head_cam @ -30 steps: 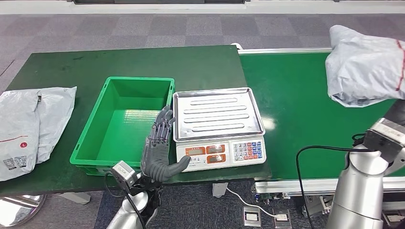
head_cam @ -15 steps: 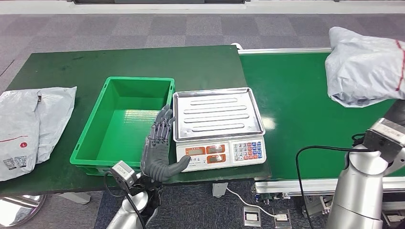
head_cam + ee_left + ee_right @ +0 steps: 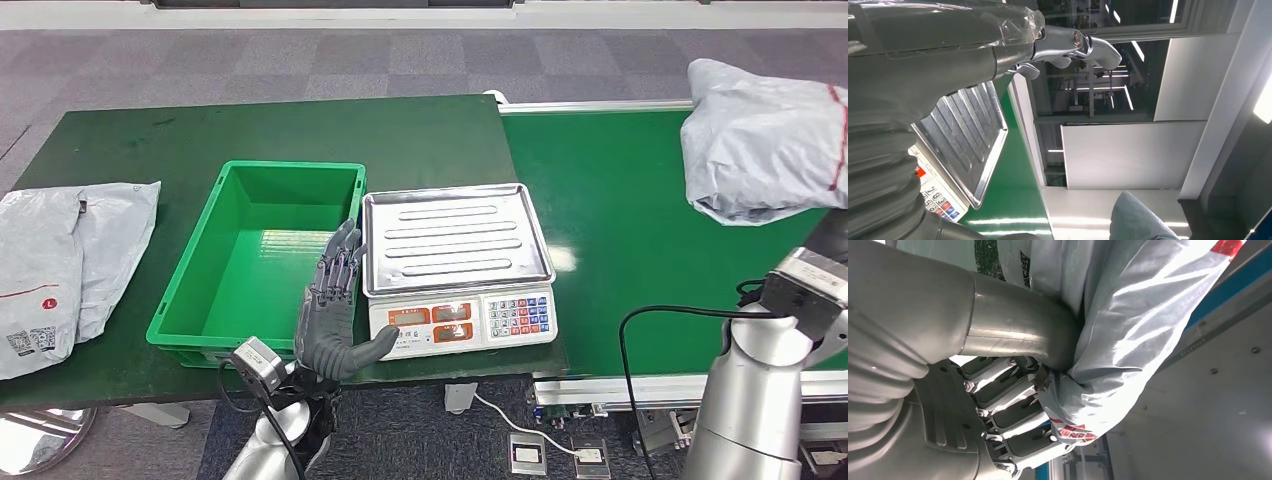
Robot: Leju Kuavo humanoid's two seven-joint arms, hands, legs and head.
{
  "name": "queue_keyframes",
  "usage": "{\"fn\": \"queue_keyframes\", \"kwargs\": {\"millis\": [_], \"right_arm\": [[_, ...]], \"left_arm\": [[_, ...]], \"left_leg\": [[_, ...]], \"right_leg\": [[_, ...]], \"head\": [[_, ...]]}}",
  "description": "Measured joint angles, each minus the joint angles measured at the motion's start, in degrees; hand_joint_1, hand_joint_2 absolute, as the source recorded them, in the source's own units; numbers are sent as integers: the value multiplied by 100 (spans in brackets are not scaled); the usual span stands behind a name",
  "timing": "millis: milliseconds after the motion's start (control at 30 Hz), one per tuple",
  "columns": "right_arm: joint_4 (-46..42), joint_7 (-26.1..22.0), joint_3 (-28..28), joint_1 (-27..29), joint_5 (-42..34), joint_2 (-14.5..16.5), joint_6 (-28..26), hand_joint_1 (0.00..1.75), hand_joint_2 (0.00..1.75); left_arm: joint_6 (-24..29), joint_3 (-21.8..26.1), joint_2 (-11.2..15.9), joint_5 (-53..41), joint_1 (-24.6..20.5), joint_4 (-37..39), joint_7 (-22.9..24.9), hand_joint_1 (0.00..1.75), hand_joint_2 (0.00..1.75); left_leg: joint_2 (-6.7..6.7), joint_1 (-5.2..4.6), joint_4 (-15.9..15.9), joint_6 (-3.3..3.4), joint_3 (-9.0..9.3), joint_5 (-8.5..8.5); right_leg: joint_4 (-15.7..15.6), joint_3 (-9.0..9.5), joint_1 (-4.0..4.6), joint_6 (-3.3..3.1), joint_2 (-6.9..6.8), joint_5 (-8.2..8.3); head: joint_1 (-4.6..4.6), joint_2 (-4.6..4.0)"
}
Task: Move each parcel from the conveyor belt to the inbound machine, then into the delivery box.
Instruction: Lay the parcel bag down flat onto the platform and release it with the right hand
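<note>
A grey plastic parcel [image 3: 765, 140] with red tape hangs above the green conveyor belt [image 3: 620, 240] at the far right. My right hand [image 3: 998, 390] grips it, thumb and fingers pressed into the wrapping of the parcel [image 3: 1108, 340]. The inbound machine is a scale [image 3: 455, 265] with a steel tray and a keypad, standing bare at the table's middle. My left hand [image 3: 335, 310] hovers with its fingers spread and straight, holding nothing, between the scale and the green delivery box [image 3: 265, 255], which is empty. The scale's tray [image 3: 968, 140] shows beside my left hand [image 3: 923, 55].
Two flat grey parcels [image 3: 60, 265] lie at the left end of the dark green table [image 3: 250, 125]. A black cable [image 3: 650, 320] loops near my right forearm. The floor beyond the table is grey carpet tiles.
</note>
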Motion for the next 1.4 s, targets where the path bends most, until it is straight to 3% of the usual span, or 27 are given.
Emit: {"fn": "queue_keyframes", "kwargs": {"millis": [433,500,600,667,700,800,967,1400], "right_arm": [[5,76,9,12,68,-4,69,175,175],[256,563,154,71,545,-23,547,175,175],[1740,1563,1037,90,1678,35,2340,175,175],[2729,1638,1817,204,1940,120,3232,175,175],[3072,1566,2113,274,1940,161,3326,175,175],[3849,1514,2645,249,1799,228,2968,175,175],[4272,1532,3151,156,1587,201,2865,175,175],[4494,1537,3387,27,1534,176,2853,175,175]], "left_arm": [[2,0,-1,17,2,-2,0,0,175],[14,3,-10,101,31,-32,0,0,175],[29,22,-49,198,112,-155,-2,0,175],[30,28,-88,199,135,-216,-1,0,175],[30,31,-102,199,148,-234,-1,0,175],[29,44,-114,201,211,-264,0,0,175],[26,49,-114,196,230,-269,0,0,175],[25,50,-114,190,230,-269,0,0,175]], "left_leg": [[-1,0,-2,0,-2,0],[-3,4,-9,-9,-31,-11],[42,25,-11,-33,24,-43],[47,28,-7,-26,63,-31],[17,25,-6,-23,53,-14],[-68,29,-10,-35,17,15],[-26,29,-11,-51,29,-5],[-17,29,-11,-50,45,-6]], "right_leg": [[1,2,1,0,-1,-1],[1,19,8,-6,-4,-6],[-12,58,29,-28,45,-19],[-15,58,28,-24,51,-12],[-11,48,25,-20,23,-8],[0,30,25,-29,-55,-14],[-1,28,26,-37,-17,-19],[-3,41,26,-38,-11,-17]], "head": [[0,0],[1,0],[8,0],[8,0],[5,0],[4,0],[7,0],[7,0]]}}
